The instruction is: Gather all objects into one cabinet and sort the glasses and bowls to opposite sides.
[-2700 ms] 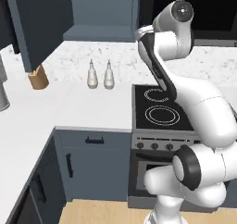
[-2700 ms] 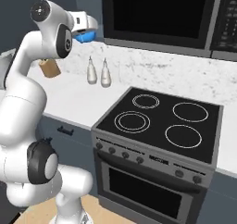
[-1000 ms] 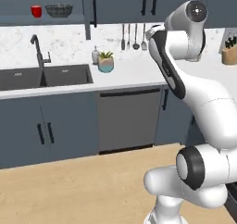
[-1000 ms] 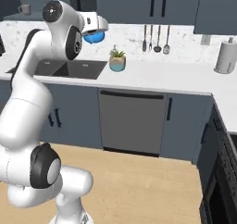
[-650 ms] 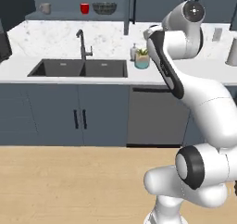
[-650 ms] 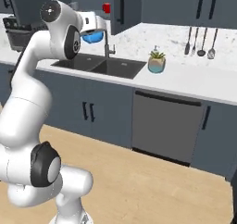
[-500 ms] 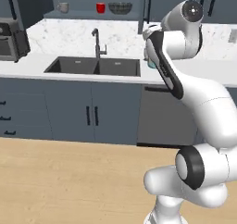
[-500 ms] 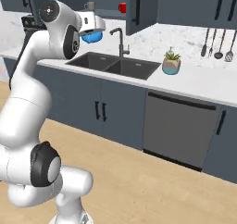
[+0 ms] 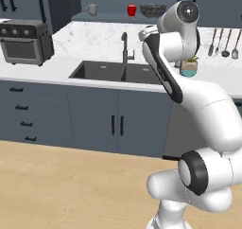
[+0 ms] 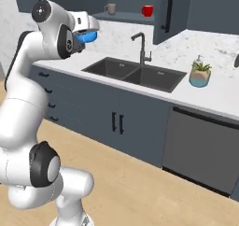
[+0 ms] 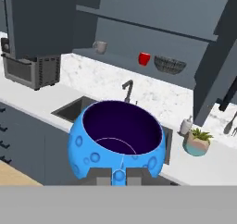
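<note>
1. Between the claw (image 11: 119,176) tips sits the blue bowl (image 11: 116,140), clamped at its near rim, mouth facing the camera; in the right base view the blue bowl (image 10: 86,37) pokes out beside the white hand, held high.
2. Ahead of and above the claw: open cabinet (image 11: 152,28) with two long shelves. On the lower one, left to right from the claw's view: beige mug (image 11: 99,46), red cup (image 11: 144,59), mesh bowl (image 11: 169,65). Red cup and mesh bowl stand close, not touching; mug well apart to the left.
3. Below the shelves, ahead of the claw: tabletop (image 11: 46,94) with sink (image 11: 88,108) and faucet (image 11: 127,90). Teal plant pot (image 11: 197,144) off to the claw's right, toaster oven (image 11: 31,70) to its left.
4. Judgement: three wares already up; only the blue bowl is left, and it belongs on the mesh bowl's side, away from mug and cup.
5. Risks, judged:
   - Grip is on a thin rim only, so a fast swing or base stop could let the bowl rotate or slip out.
   - Open door (image 10: 168,12) hangs on the claw's right; a wide approach could clip it or its bar handle.
   - Space beside the mesh bowl looks tight; a low or offset entry could knock it or the red cup.
   - Faucet stands right under the path; dropping height early risks a hit.
</note>
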Controlling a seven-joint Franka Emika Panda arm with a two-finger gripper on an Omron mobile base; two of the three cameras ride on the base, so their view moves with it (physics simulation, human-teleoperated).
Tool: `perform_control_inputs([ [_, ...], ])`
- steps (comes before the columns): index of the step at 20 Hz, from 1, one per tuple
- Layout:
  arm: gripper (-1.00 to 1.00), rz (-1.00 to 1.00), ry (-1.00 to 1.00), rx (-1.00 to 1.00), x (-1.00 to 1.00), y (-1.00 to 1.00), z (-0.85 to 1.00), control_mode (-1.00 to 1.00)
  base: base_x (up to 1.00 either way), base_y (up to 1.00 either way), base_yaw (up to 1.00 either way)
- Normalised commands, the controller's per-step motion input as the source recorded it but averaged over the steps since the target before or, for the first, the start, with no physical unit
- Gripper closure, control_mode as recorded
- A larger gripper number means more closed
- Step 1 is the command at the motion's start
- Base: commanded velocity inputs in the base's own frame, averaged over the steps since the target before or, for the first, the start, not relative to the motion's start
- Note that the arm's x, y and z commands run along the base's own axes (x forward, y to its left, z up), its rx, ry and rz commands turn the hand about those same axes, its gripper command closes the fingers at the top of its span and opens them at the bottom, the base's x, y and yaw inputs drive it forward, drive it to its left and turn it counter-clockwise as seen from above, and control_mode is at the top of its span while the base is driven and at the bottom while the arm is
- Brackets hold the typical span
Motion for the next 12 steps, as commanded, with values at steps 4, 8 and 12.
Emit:
perform_control_inputs([
  [4,1.0,0.0,0.0,0.0,0.0,0.0,0.0,1.0,1.0,0.41,0.0],
  [8,1.0,0.0,0.0,0.0,0.0,0.0,0.0,1.0,1.0,0.26,-0.03],
  [12,1.0,0.0,0.0,0.0,0.0,0.0,0.0,1.0,0.99,0.15,-0.14],
])
